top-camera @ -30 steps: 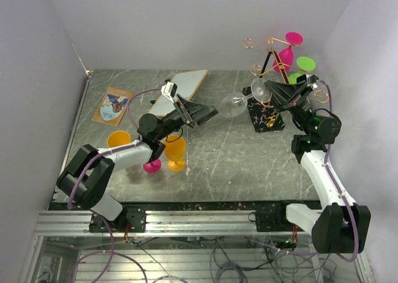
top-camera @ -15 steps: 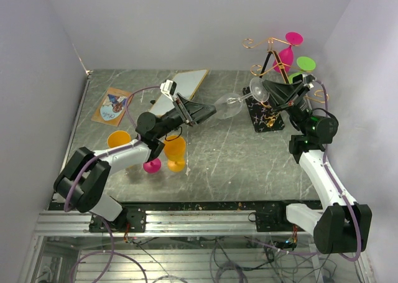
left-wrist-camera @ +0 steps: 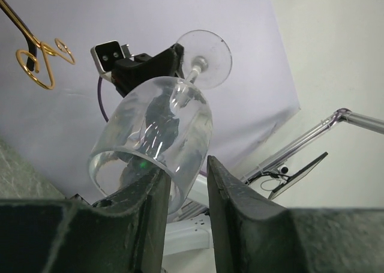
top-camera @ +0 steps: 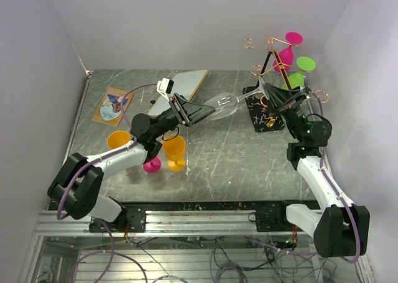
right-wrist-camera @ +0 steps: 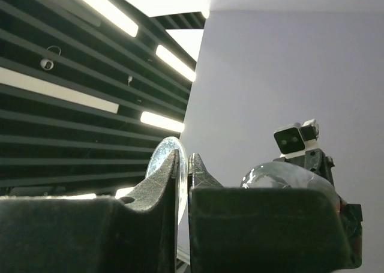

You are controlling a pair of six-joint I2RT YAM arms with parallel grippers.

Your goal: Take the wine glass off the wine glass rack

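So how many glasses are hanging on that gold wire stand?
2: a pink glass high at the back, and a green glass just below it to the right. More may be hidden from this angle.

Grey-green stone-look bench (top-camera: 236,162) across the middle of the top view, scuffed with pale scratches. Boxed in by plain lilac-white panels: back wall (top-camera: 186,28) at the top, left wall (top-camera: 28,109) and right wall (top-camera: 376,71) at the sides. Ribbed aluminium rail (top-camera: 199,222) along the bench's near edge at the bottom. Evenly lit, with soft shadows. Upper left of the right wrist view: dark slatted ceiling (right-wrist-camera: 60,57) with long bright light strips (right-wrist-camera: 108,12). Off-white wall (left-wrist-camera: 336,45) at the upper right of the left wrist view.
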